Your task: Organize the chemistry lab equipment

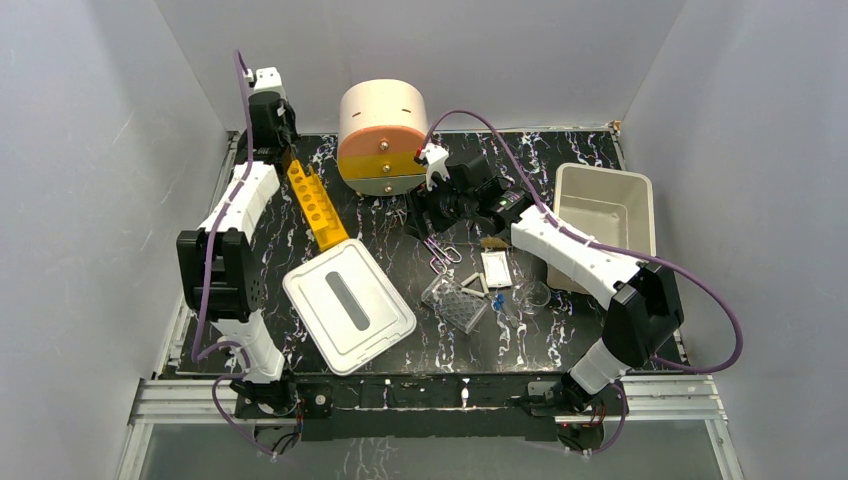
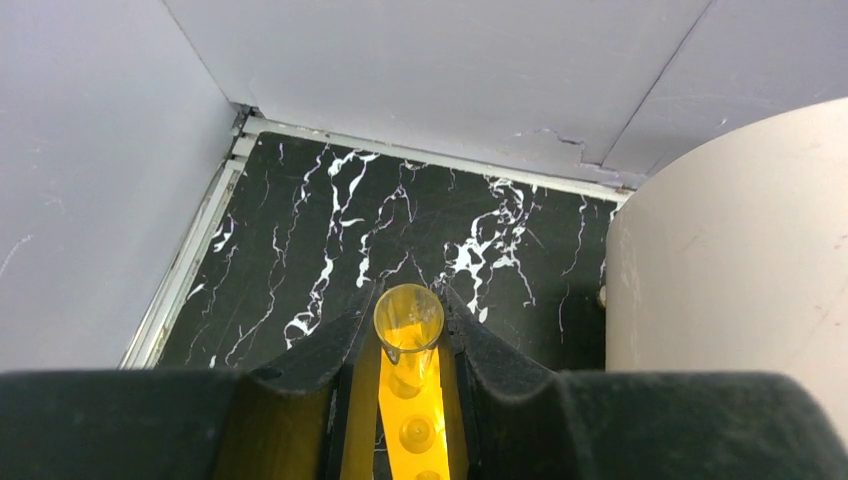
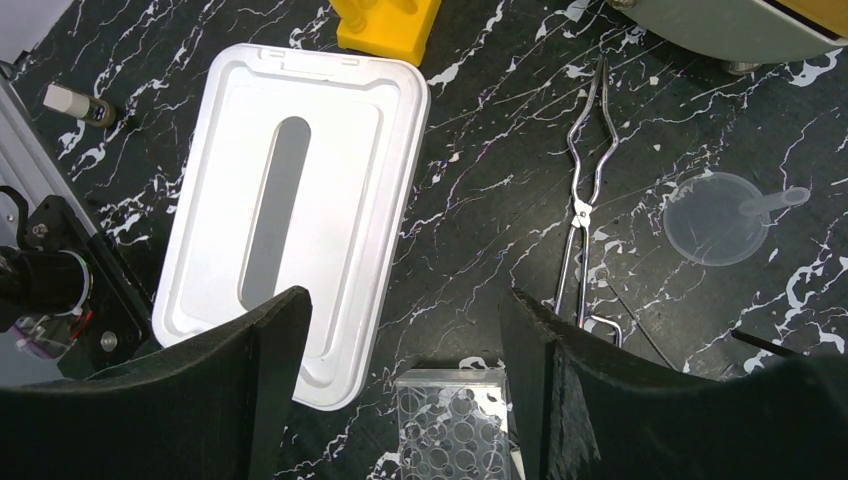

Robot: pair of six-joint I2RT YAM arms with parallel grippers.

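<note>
Grip on a clear test tube above the yellow rack (image 1: pixel 318 207) by the left claw (image 1: pixel 283 150); right claw (image 1: pixel 430 205) wide and empty.

From above, the rack lies aslant on the counter (image 1: pixel 520 345). Its long axis runs from the far-left corner toward the white lid (image 1: pixel 348 305), and its far end sits beneath the left claw, so the left arm is plainly the nearer. The right claw hangs by the drawer unit (image 1: pixel 380 135), well apart from the rack. At the left wrist, the fingers (image 2: pixel 330 350) are drawn in narrow against both sides of the tube, with the rack running back under the camera. At the right wrist, the jaws stand wide with nothing held; the well plate (image 3: pixel 455 425) lies below between them, with the lid to one side and the tongs (image 3: pixel 585 190) to the other.
</note>
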